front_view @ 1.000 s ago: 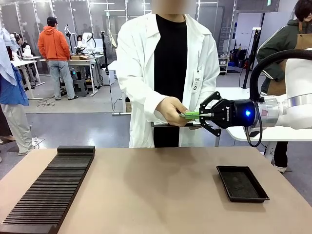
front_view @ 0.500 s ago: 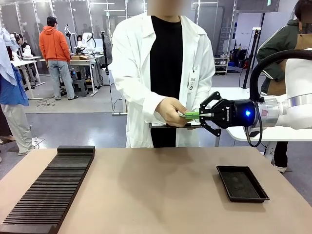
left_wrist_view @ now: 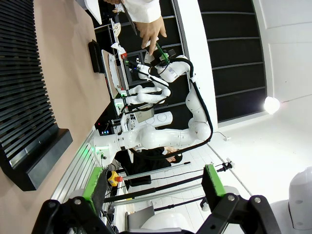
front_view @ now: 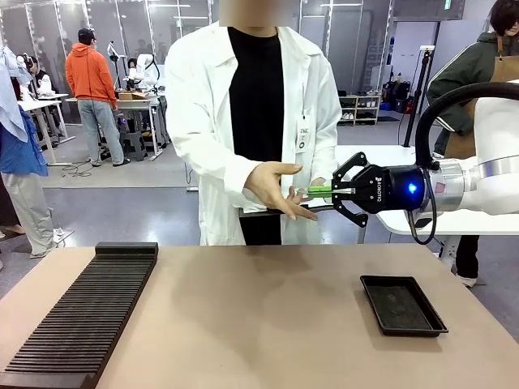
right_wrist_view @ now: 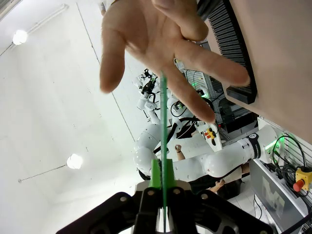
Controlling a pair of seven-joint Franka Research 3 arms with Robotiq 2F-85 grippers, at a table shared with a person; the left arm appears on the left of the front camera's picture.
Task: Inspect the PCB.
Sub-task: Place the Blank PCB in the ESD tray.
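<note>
The table (front_view: 268, 324) top is smooth, matt tan, like laminate. At its left edge the rack (front_view: 81, 316) is matt black and finely ribbed. Near the right edge the tray (front_view: 402, 305) looks like matt black plastic. The board (front_view: 319, 191) is thin, smooth and green. The right claw (front_view: 334, 192) is satin black with green pads, and its arm (front_view: 496, 130) has glossy white shells. The person's coat (front_view: 203, 105) is white cloth.

PCB (front_view: 319, 191): one thin, flat green board. Pose: level and edge-on from the front; in the right wrist view, a narrow green line running straight away. State: pinched at its right end by the closed right claw (front_view: 333, 192). Place: in the air above the tabletop's (front_view: 268, 308) far right part.
</note>
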